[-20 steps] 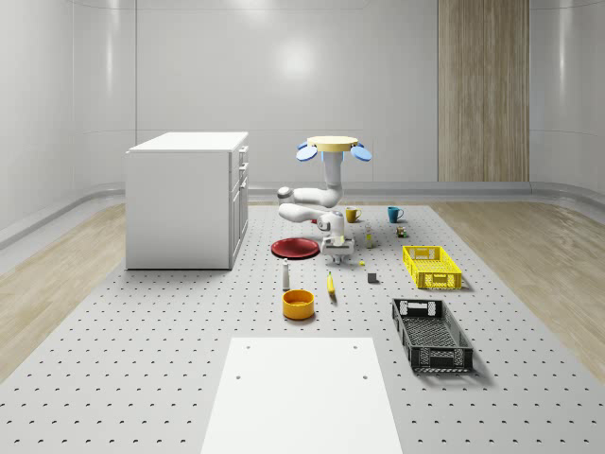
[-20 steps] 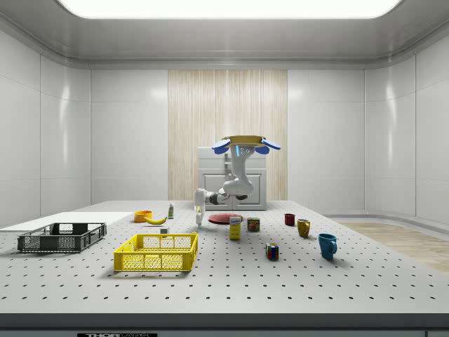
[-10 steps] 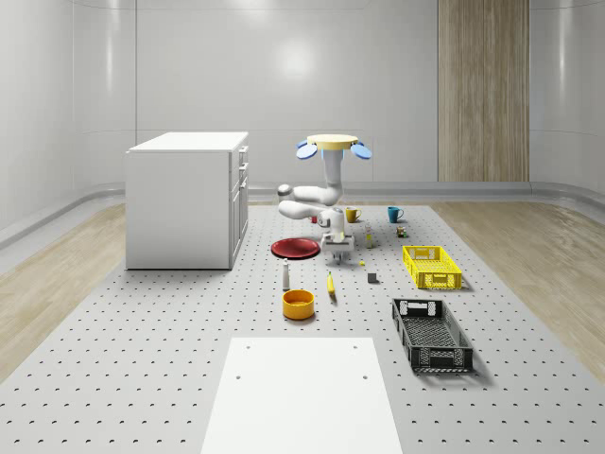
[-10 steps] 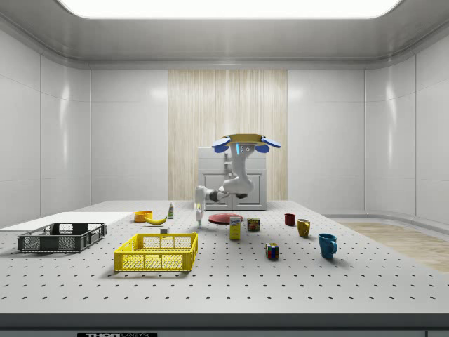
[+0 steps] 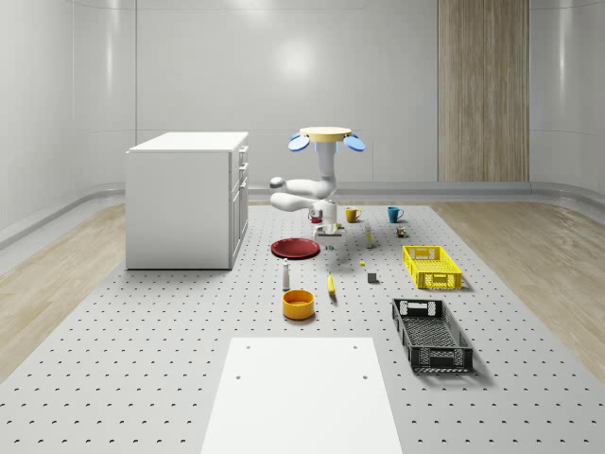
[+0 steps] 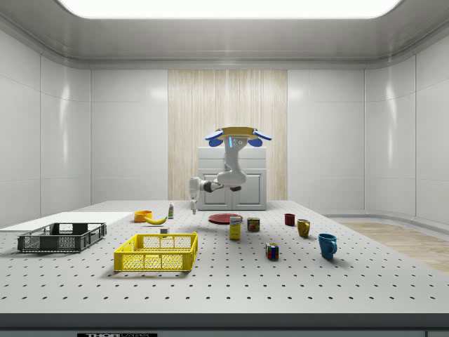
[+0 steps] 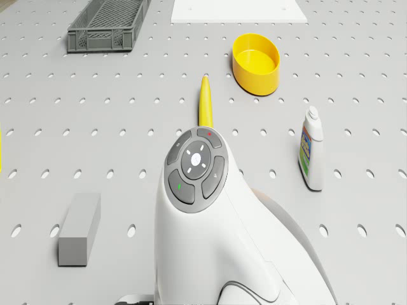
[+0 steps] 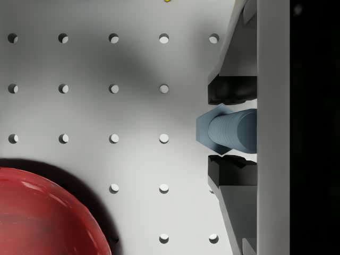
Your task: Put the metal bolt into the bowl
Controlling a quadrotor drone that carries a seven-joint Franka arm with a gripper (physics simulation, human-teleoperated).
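A blue-grey metal bolt [image 8: 226, 130] with a hexagonal head sits between my two dark finger pads [image 8: 232, 91], so my gripper [image 8: 232, 130] is shut on it. In the whole-scene view the drone [image 5: 326, 138] hovers above the table's far half, and its white arm bends down to the gripper [image 5: 328, 227] just right of the red plate [image 5: 295, 248]. The yellow bowl [image 5: 298, 303] stands nearer the front, well apart from the gripper. In the side view the gripper [image 6: 193, 207] hangs above the table, with the bowl [image 6: 143, 215] further to the left. The drone view has the bowl [image 7: 256, 62] beyond the arm [image 7: 210, 216].
A banana [image 7: 205, 101], a small bottle [image 7: 310, 149] and a grey block [image 7: 79, 229] lie between arm and bowl. A black crate [image 5: 431, 334] and yellow crate [image 5: 431, 266] sit at the right. Cups and cans stand behind. A white cabinet [image 5: 187, 199] stands at the left.
The drone and arm have shifted toward the front and the whole-scene view's left, and risen a little. The gripper has lifted higher above the table beside the red plate.
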